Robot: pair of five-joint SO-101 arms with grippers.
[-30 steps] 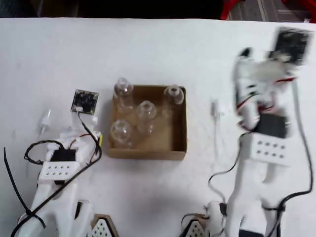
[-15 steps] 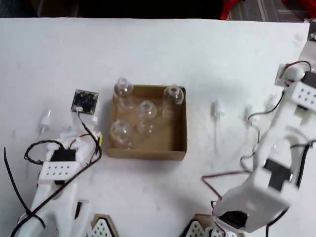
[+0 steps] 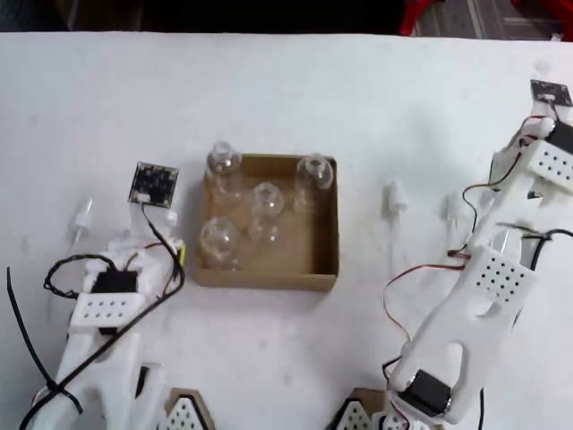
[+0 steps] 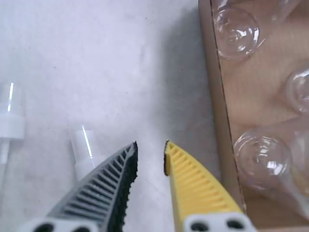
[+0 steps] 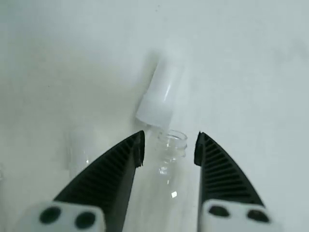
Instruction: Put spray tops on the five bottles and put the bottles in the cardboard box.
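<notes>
Right, the brown cardboard box [image 3: 269,276] sits mid-desk on the white desk [image 3: 269,90], and four clear round bottles [image 3: 265,204] stand inside it, necks open. The left gripper [image 4: 150,153] hangs over the bare desk just left of the box's left wall, its grey and yellow fingers a little apart with nothing between them. A clear-capped spray top [image 4: 83,147] lies just beside the grey finger, and a second spray top [image 4: 9,118] lies farther left.

Over on the right side of the desk, the right gripper [image 5: 169,144] is down low with its two black fingers spread. The neck of the fifth clear bottle [image 5: 170,152] lies on the desk between them, with a gap on each side. A white capped spray top [image 5: 161,99] lies just beyond that bottle's mouth, close to touching it. Between the box and the right arm, a long-stemmed spray top [image 3: 392,202] lies on the desk.
</notes>
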